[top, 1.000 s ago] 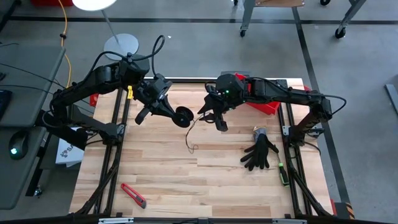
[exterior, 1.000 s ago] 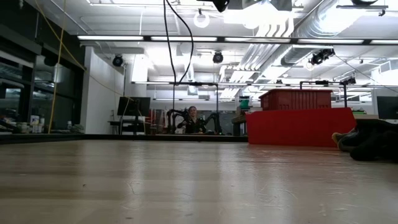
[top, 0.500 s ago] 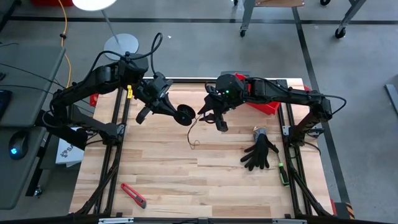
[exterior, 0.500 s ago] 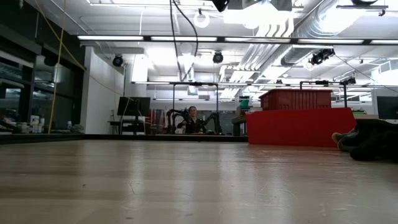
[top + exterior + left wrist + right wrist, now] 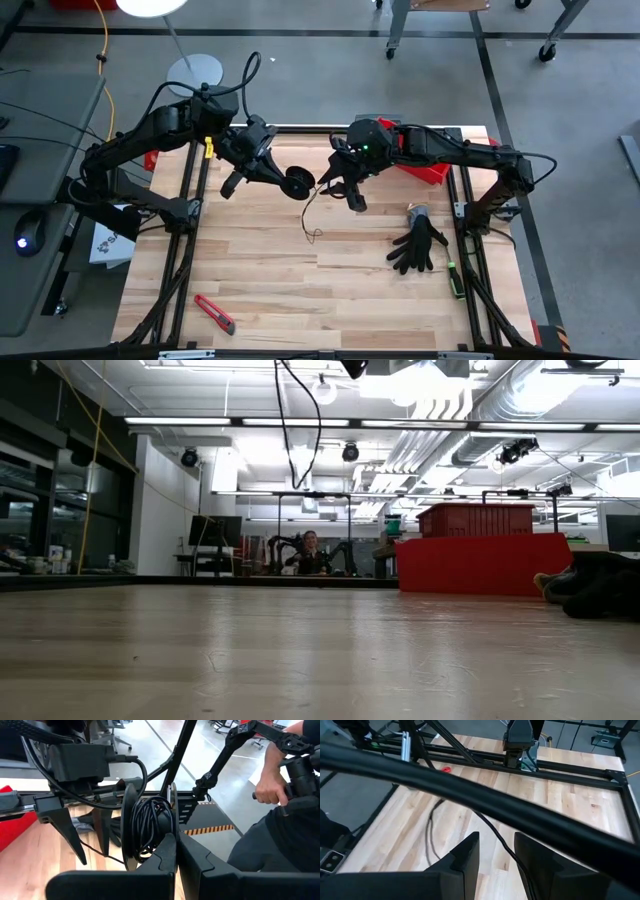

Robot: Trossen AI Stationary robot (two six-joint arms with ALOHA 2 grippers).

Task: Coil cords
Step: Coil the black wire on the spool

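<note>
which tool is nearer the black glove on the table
Right. The right tool hangs over the table's middle rear, with bare wood between it and the black glove at the right side. The left tool, shut on the spool, is farther left still.

Spool (image 5: 297, 183) w/ left gripper (image 5: 287, 181) has shifted slightly toward the right arm & a bit toward the table's far edge vs 1 s ago; gap to right gripper (image 5: 340, 188) now narrower. Loose cord (image 5: 310, 218) hangs in the air: the tail loop still sits under the spool, in about the same place. In low view, the hanging cord (image 5: 300, 420) has swung rightward, its loop shape changed since 1 s ago.
</note>
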